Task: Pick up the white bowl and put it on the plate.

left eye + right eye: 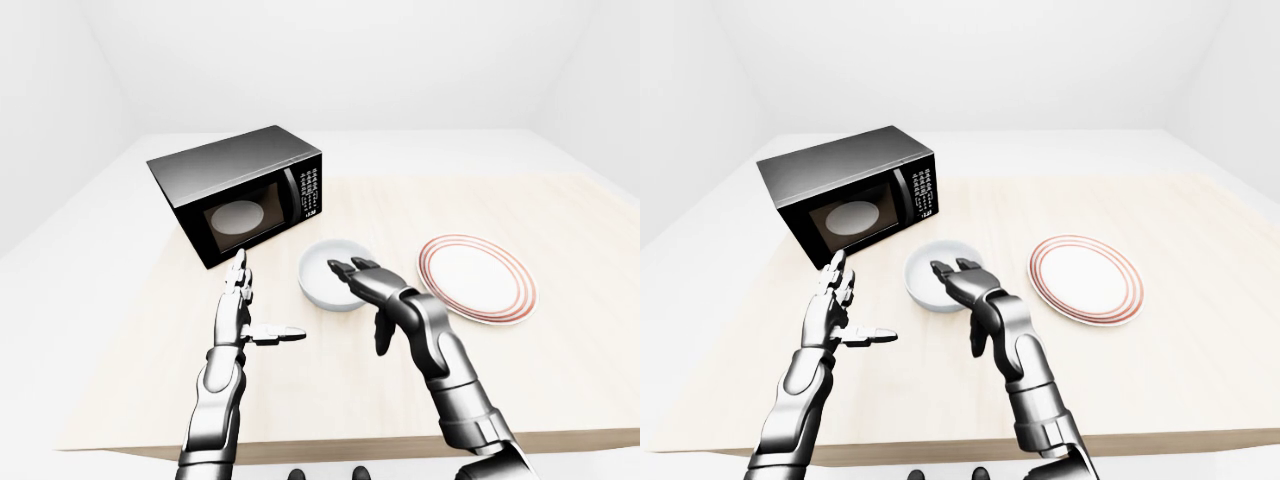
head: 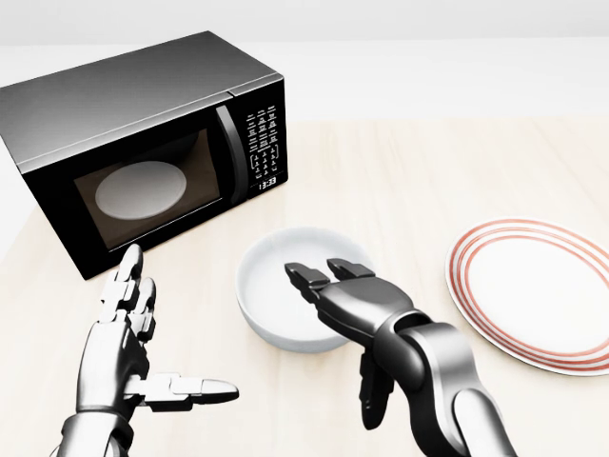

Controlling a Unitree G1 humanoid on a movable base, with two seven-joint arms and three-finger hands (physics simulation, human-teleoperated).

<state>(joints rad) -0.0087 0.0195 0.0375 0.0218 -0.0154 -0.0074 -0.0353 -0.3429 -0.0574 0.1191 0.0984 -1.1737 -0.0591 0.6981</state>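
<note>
The white bowl [image 2: 276,290] sits on the wooden table in the middle of the head view. My right hand [image 2: 335,328] hovers over the bowl's right rim, open, two fingers [image 2: 306,276] reaching over the inside and the thumb hanging below the rim toward the view's bottom. The plate [image 2: 538,290], white with red rings, lies at the right of the bowl, empty. My left hand [image 2: 143,357] is open at the lower left, fingers straight, thumb pointing right, well apart from the bowl.
A black microwave [image 2: 143,143] stands at the upper left with its door shut; a pale round dish shows behind the glass [image 2: 138,188]. The table's edge [image 1: 330,445] runs just under my arms in the left-eye view.
</note>
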